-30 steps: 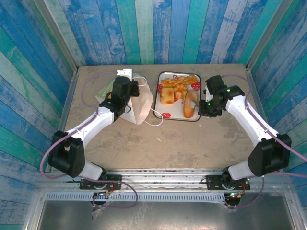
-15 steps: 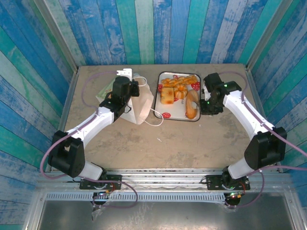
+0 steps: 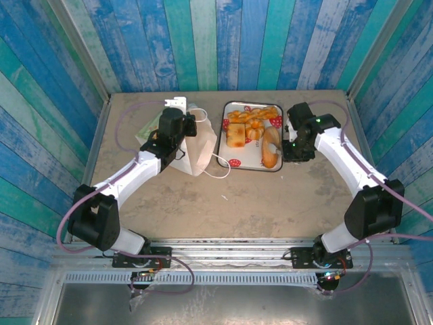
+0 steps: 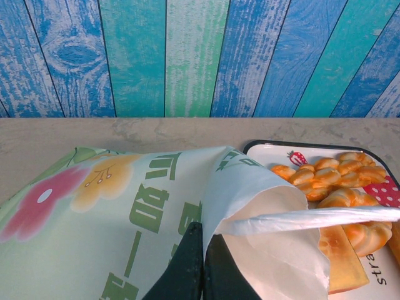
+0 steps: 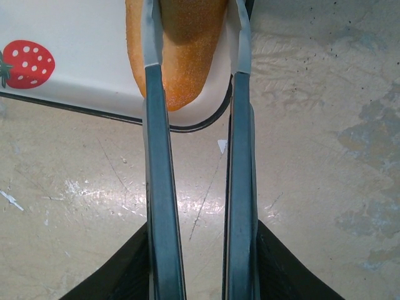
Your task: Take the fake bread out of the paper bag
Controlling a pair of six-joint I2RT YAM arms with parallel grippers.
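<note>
The white paper bag [image 3: 196, 154] lies on its side left of the tray, mouth toward it; green lettering and flowers show on it [image 4: 125, 212]. My left gripper [image 3: 179, 130] is shut on the edge of the bag's mouth [image 4: 203, 232]. The fake bread lies on the strawberry tray [image 3: 252, 167]: twisted rolls [image 3: 252, 115], a square toast [image 3: 236, 135] and an oval loaf [image 3: 270, 149]. My right gripper [image 3: 288, 150] stands open astride the near end of the loaf [image 5: 187, 62], a sliver of tray showing between loaf and right finger [image 5: 240, 50].
The tray's black rim [image 5: 187, 128] curves just under my right fingers, with bare tan table on its right. A white cord handle [image 3: 220, 166] trails from the bag toward the tray. Blue plank walls close the table on three sides.
My right gripper has shifted slightly toward the back along the tray's right edge and its jaws have widened round the loaf. The left arm and the bag have not moved.
</note>
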